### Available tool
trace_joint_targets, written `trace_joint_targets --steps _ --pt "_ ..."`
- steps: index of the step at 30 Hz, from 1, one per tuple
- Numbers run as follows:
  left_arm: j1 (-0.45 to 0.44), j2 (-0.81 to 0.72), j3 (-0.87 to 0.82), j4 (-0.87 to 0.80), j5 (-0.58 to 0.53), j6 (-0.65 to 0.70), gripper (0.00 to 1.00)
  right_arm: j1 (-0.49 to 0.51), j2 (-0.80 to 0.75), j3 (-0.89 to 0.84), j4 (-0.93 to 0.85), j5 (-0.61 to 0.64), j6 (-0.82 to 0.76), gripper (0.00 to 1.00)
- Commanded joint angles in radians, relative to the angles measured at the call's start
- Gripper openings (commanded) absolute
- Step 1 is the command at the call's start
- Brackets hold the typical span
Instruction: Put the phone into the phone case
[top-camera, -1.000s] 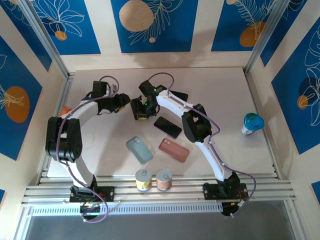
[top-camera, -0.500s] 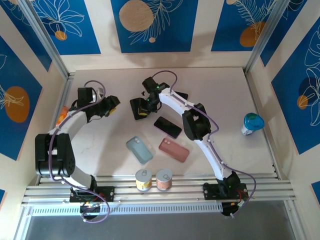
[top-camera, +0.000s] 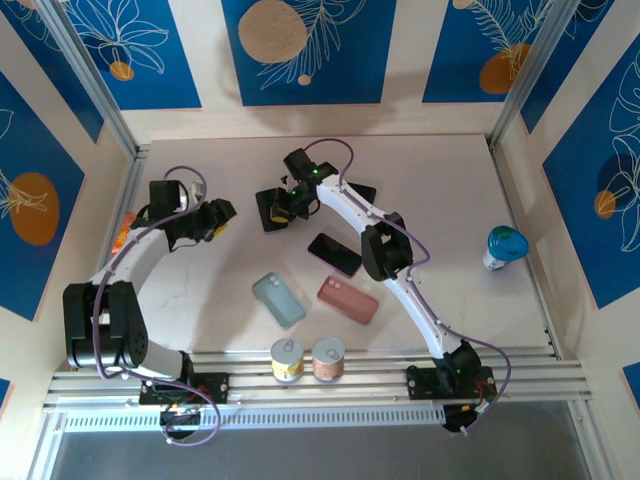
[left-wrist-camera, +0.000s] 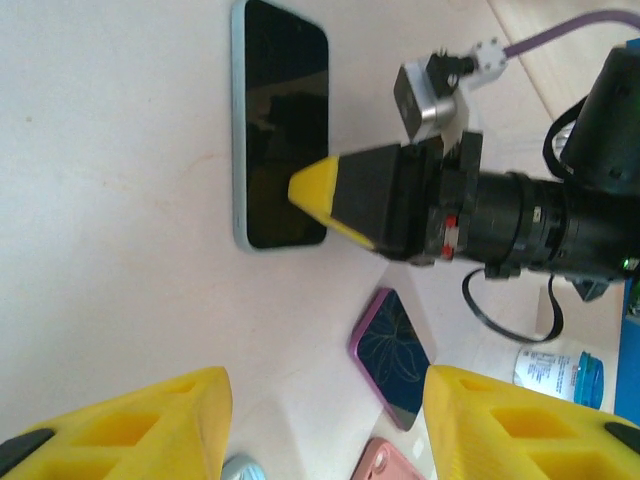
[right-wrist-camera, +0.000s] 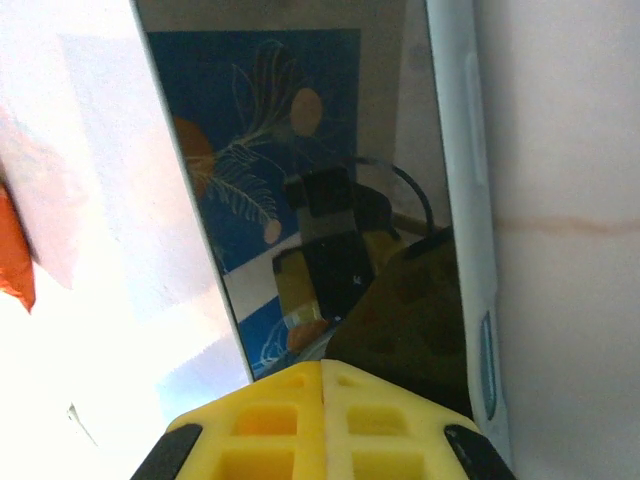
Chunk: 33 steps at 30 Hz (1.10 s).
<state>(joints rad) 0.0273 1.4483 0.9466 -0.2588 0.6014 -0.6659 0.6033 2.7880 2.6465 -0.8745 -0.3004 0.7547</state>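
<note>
White tabletop (left-wrist-camera: 100, 220): closed right gripper (left-wrist-camera: 316, 190) touching phone (left-wrist-camera: 280, 100)

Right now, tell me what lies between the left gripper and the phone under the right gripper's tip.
Nothing: the left wrist view shows only bare table between the left gripper and that phone.

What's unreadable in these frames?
- Top view: orange object at far left, mostly behind the left arm; identity unclear.
- Right wrist: phone's lower part hidden by the shut right hand; contact unclear.
- Left wrist: pink case cut off by bottom edge.
</note>
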Motion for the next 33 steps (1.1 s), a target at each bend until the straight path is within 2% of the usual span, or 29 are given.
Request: trace_joint_targets --steps 1,7,12,18,27,33 --pt "0.010 -0.036 -0.017 -0.081 -0.010 0.062 0.54 -0.001 0.060 0.067 0.018 -0.046 0.050 0.00" --pt "-0.017 -0.043 -0.040 -0.078 -0.029 0.067 0.52 0.001 0.005 0.065 0.108 -0.073 0.026 0.00" --pt "-0.104 -0.003 -0.033 -0.053 -0.066 0.060 0.44 -0.002 -0.142 -0.019 0.167 -0.066 -0.040 0.00" --pt "-0.193 0.088 -0.021 -0.002 -0.105 0.041 0.31 -0.009 -0.477 -0.465 0.346 0.003 -0.078 0.00" --pt "-0.254 0.272 0.049 0.082 -0.135 0.024 0.00 -0.072 -0.876 -1.045 0.508 0.068 -0.077 0.00" --pt "-0.257 0.369 0.135 0.119 -0.140 0.015 0.00 -0.107 -1.043 -1.271 0.552 0.086 -0.056 0.00"
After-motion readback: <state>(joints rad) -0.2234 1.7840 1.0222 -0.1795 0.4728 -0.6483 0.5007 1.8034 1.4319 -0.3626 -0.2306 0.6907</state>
